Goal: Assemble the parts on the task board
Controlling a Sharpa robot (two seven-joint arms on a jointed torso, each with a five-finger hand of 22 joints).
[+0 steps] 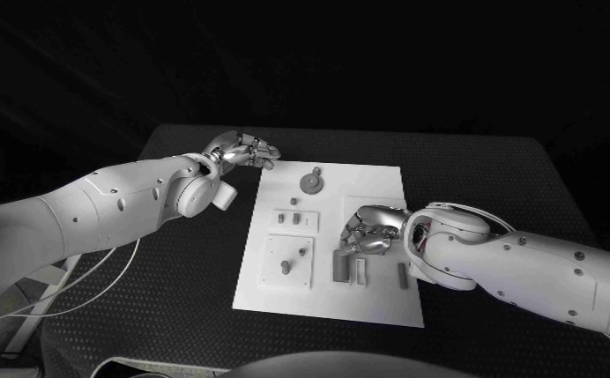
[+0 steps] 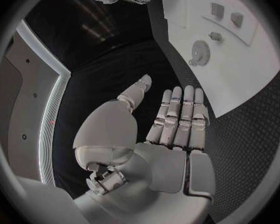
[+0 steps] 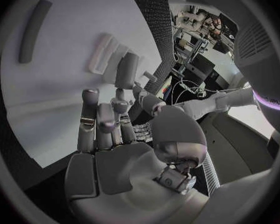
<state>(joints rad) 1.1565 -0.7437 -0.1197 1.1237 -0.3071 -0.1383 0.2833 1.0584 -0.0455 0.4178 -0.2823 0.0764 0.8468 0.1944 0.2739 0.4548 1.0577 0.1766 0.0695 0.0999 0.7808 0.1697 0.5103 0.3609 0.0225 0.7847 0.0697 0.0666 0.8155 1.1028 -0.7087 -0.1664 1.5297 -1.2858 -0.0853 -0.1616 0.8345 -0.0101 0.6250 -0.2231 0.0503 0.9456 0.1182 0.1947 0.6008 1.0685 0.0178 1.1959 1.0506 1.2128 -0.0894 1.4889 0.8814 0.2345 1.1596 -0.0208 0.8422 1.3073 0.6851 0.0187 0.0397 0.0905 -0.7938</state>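
table (image 1: 495,175): black, textured surface | cables (image 1: 77,285): white, hanging off the table's left edge

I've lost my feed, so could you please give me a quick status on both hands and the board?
Left hand open, off the board, over the table. Right hand over the board, fingers curled above grey parts; grip cannot be told. Nothing in the way.

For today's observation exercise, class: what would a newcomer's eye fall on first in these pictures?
First the white task board in the middle of the black table, with small grey parts on it. Next the right hand, poised over the board's middle beside a long grey part. The left hand hangs off the board's far left corner, holding nothing.
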